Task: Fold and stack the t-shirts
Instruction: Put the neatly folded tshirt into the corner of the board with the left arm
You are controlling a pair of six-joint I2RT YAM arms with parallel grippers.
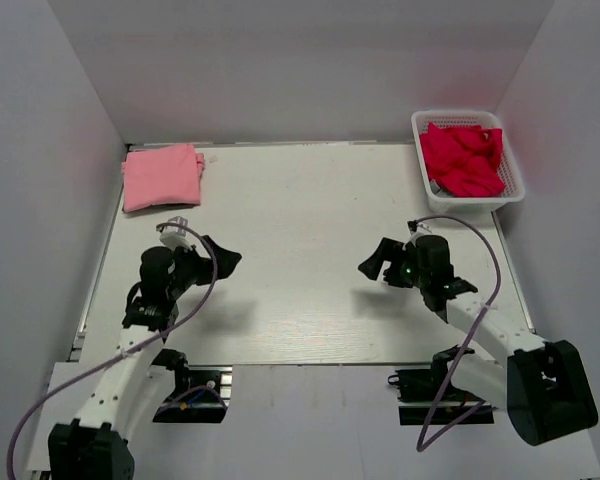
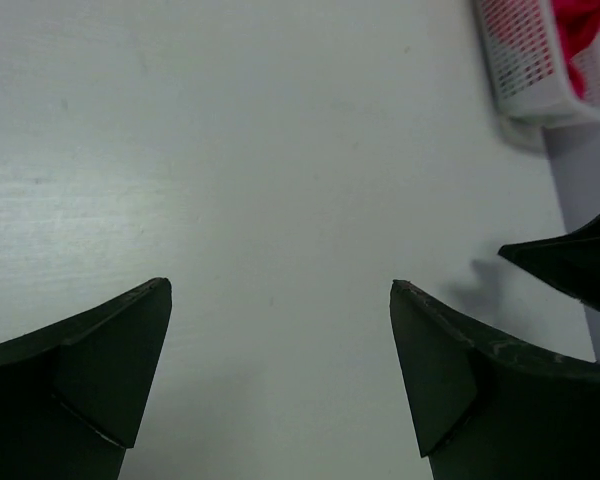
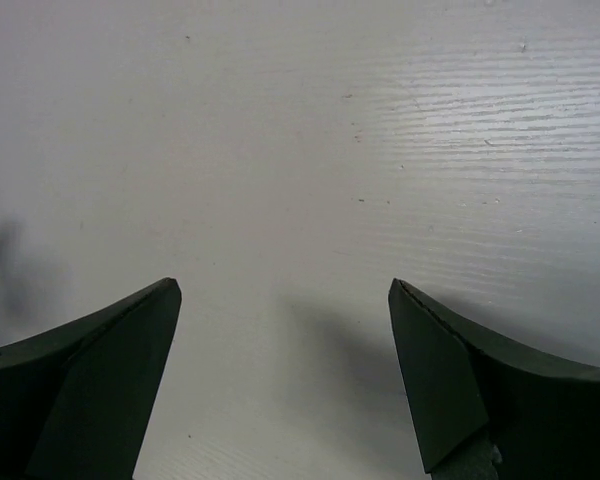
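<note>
1. I am holding my left claw [image 2: 280, 372] wide open with nothing between its fingers [image 2: 108, 372], hovering over the bare white table [image 1: 300, 215].
2. I am holding my right claw [image 3: 280, 372] just as wide and just as empty, and it is facing the left one across the middle of the table.
3. Neither claw is touching any cloth, and both are hanging well apart from the garments.
4. Further out, a folded salmon-pink t-shirt [image 1: 162, 176] is lying flat at the far left corner, so I am judging that one done.
5. At the far right, crimson cloth [image 1: 464, 160] is sitting crumpled in a white mesh basket [image 1: 512, 196]. I cannot tell how many shirts are bunched there.
6. I am reckoning the task is partly done. The basket's contents are waiting to be lifted out, spread, folded and stacked on the pink one.
7. My right claw is nearer the basket, so it is looking like the likelier one to reach in.
</note>
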